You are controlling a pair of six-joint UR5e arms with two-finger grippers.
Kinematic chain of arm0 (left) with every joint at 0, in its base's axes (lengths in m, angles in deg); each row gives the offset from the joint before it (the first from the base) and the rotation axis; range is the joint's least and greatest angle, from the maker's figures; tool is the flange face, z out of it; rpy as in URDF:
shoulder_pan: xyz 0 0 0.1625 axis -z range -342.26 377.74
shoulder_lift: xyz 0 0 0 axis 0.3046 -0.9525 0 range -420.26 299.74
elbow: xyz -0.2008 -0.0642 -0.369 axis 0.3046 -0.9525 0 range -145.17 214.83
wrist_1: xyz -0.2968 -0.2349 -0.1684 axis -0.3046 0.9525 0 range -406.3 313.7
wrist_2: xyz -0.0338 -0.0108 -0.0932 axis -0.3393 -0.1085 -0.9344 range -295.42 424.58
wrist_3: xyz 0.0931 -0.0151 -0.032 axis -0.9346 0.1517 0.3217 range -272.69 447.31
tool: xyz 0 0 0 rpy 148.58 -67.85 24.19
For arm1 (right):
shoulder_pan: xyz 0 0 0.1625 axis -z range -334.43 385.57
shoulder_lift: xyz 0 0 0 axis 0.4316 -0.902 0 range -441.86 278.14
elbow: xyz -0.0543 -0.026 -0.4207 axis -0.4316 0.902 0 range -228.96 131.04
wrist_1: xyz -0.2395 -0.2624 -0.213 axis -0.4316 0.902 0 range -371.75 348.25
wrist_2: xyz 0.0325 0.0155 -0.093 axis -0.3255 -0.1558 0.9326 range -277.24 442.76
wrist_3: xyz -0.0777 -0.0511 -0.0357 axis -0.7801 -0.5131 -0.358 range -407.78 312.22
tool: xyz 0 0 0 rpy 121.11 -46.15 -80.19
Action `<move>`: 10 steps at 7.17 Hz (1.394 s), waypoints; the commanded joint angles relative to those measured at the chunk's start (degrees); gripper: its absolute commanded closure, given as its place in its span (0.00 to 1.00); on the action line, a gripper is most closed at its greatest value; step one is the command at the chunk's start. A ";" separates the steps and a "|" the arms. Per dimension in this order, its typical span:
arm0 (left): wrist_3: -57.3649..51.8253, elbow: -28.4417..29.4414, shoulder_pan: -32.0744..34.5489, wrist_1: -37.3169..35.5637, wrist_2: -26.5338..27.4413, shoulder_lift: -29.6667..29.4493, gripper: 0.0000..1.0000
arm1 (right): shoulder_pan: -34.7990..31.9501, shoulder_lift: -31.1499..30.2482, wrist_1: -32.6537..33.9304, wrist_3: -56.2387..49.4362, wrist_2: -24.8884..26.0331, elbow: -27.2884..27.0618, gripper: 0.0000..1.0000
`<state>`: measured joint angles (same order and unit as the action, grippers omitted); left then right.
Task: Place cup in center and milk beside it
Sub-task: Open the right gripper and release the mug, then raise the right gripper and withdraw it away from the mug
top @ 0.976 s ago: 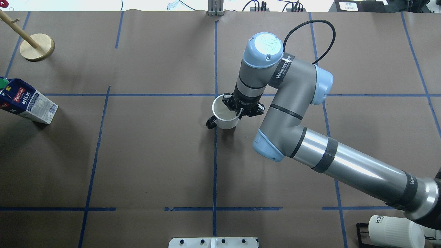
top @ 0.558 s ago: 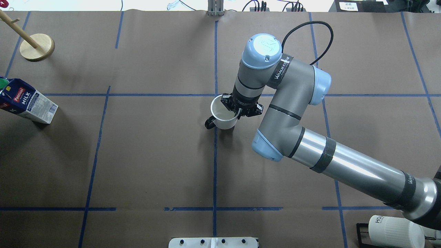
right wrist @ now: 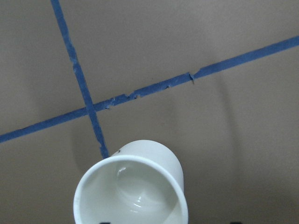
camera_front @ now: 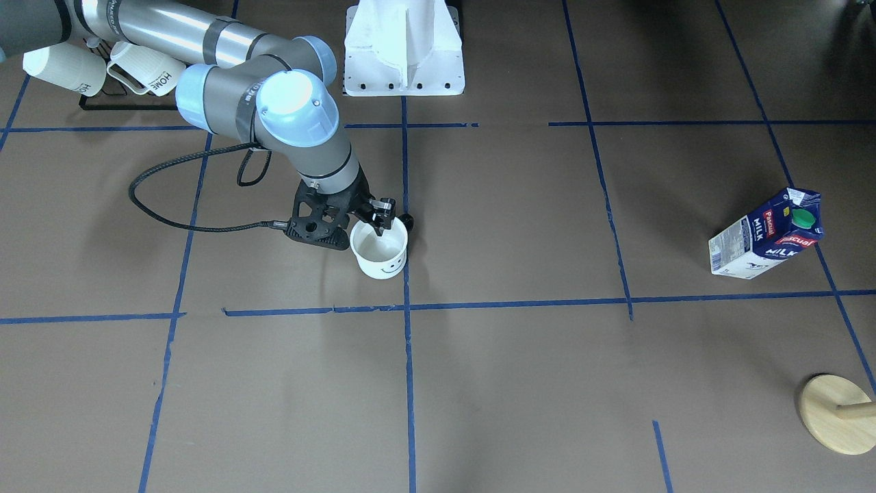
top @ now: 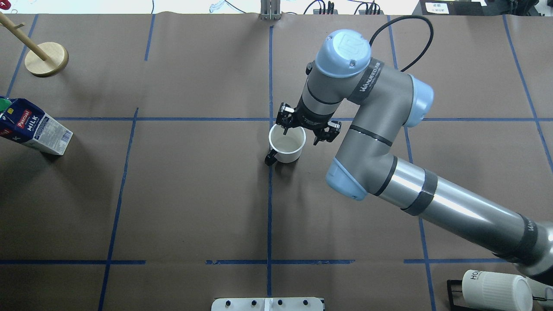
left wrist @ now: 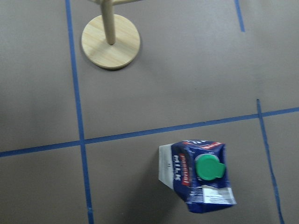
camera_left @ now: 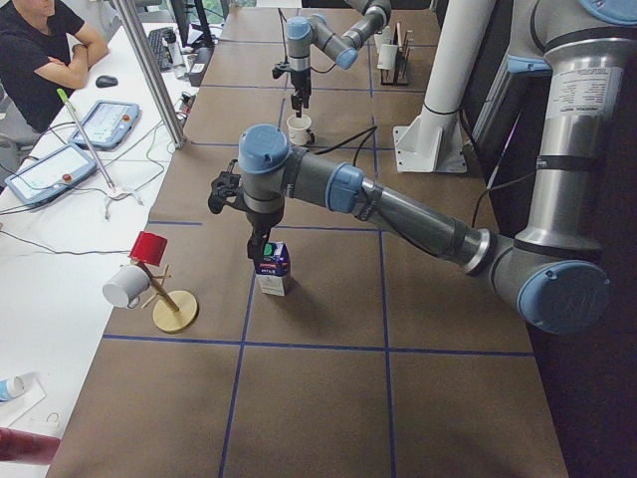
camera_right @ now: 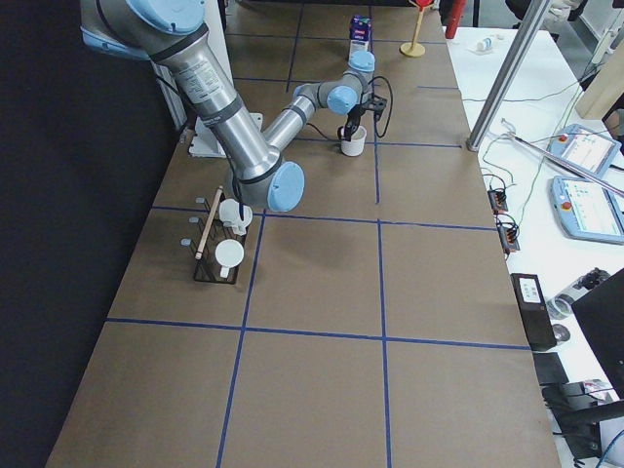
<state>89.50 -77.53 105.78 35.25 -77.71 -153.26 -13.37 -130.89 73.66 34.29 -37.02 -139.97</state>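
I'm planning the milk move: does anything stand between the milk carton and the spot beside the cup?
Nothing visible does. Between the milk and the cup lies only brown surface crossed by blue tape; the wooden stand sits well off that line.

Brown table [top: 194,194] bears cup [top: 287,149], milk [top: 36,127] and wooden stand [top: 46,59].

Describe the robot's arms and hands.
Both arms are silver-grey tubes with pale blue joint caps and black bands. The right arm has white lettering on one band; a black cable loops to its black two-finger hand. The left arm matches.
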 commanded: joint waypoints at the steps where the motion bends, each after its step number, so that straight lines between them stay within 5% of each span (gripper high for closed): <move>1: 0.01 -1.37 -4.53 -0.16 1.57 -0.60 0.00 | -3.93 -5.08 0.54 -0.59 -0.71 -6.52 0.00; 6: 4.32 0.81 -12.89 -0.07 8.08 -3.06 0.00 | -14.04 -10.10 12.48 -15.42 -3.35 -14.96 0.00; 10: 3.96 8.28 -12.90 0.63 8.09 -6.93 0.00 | -18.44 -13.62 13.03 -20.62 -3.70 -17.35 0.00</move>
<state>93.48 -71.39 92.91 35.40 -69.64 -159.30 -30.22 -143.23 86.57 15.40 -40.49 -156.39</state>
